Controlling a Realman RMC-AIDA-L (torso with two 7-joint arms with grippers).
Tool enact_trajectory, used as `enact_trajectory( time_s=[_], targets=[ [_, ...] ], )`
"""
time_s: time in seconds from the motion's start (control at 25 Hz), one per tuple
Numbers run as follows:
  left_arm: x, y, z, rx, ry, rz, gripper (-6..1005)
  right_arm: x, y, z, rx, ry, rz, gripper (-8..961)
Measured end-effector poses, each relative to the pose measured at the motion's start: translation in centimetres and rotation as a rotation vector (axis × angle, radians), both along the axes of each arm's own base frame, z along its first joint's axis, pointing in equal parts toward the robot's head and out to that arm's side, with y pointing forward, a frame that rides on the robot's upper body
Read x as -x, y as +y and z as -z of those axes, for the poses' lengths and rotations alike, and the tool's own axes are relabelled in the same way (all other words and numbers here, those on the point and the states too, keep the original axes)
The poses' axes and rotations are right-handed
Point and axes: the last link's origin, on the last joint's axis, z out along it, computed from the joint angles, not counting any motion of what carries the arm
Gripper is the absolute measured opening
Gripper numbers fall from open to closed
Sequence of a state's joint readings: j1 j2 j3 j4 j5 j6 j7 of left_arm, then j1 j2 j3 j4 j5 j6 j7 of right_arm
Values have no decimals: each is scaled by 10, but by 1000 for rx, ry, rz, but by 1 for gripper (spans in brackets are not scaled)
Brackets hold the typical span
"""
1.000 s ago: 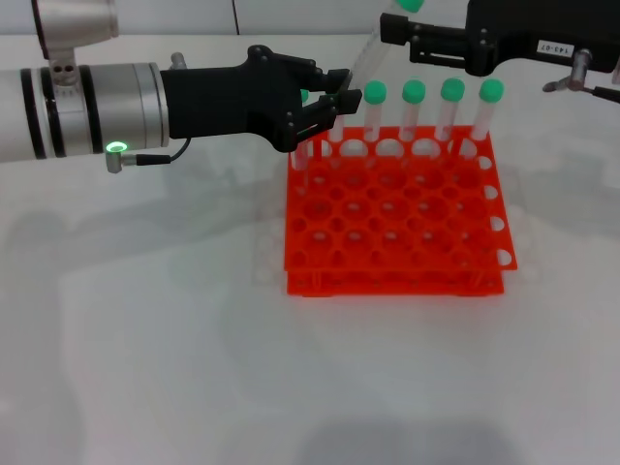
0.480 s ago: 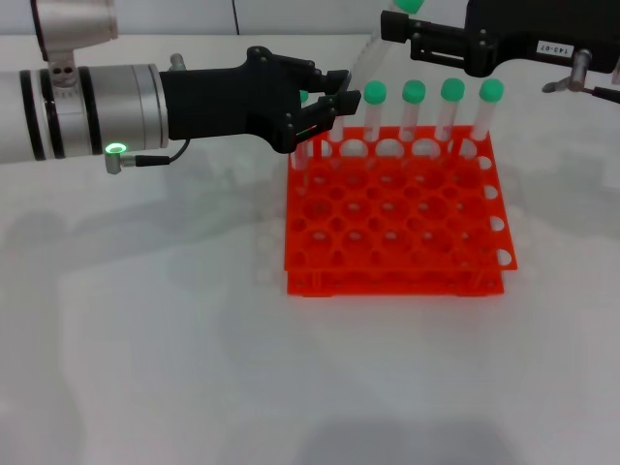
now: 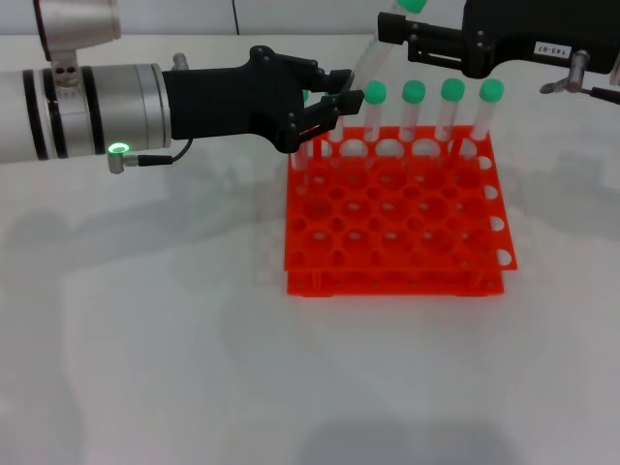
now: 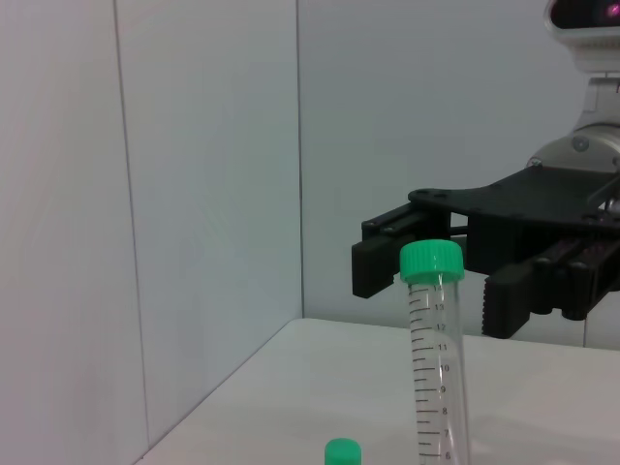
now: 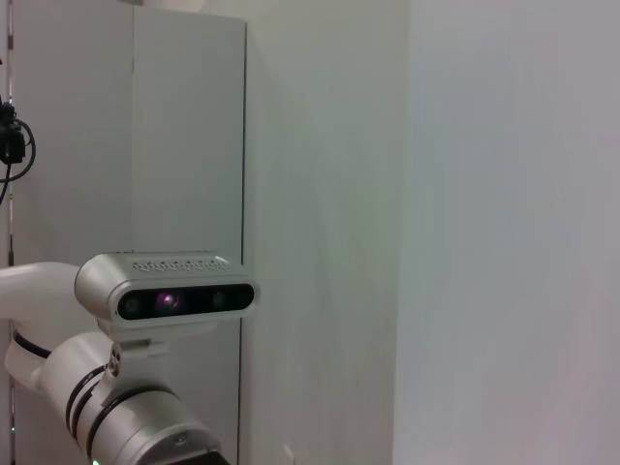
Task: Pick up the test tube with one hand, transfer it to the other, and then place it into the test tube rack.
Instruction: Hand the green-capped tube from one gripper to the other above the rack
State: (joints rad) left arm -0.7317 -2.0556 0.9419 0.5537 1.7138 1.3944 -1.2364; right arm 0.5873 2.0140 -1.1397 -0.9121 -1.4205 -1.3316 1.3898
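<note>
My left gripper (image 3: 341, 92), black with a green light on its wrist, is shut on the lower part of the test tube (image 3: 371, 53). It holds the tube tilted above the back left corner of the orange-red rack (image 3: 397, 276). The tube's green cap (image 3: 412, 5) reaches up to my right gripper (image 3: 392, 31), which bears a white label. In the left wrist view the right gripper (image 4: 436, 291) is open, a finger (image 4: 387, 271) on each side just behind the capped tube top (image 4: 432, 263).
Several green-capped tubes (image 3: 414, 107) stand in the rack's back row. Another cap (image 3: 305, 95) shows behind my left fingers. The rack's other holes hold nothing. White tabletop lies in front and to the left. The right wrist view shows only walls and my left arm.
Almost nothing: the left arm has stayed still with the tube. The right gripper stays at the tube's top.
</note>
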Motion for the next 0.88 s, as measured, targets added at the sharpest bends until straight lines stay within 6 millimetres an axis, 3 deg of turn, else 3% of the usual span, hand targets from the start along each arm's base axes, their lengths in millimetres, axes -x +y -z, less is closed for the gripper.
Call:
enact_trajectory(
  time_s=[0.32,0.88],
  targets=[
    [0,0,0,1,-1,2,317,1,1,0,3,2,1,397],
    [0,-3,1,1,-7,9,322,1,2,-1,9,12,12,294]
  ],
)
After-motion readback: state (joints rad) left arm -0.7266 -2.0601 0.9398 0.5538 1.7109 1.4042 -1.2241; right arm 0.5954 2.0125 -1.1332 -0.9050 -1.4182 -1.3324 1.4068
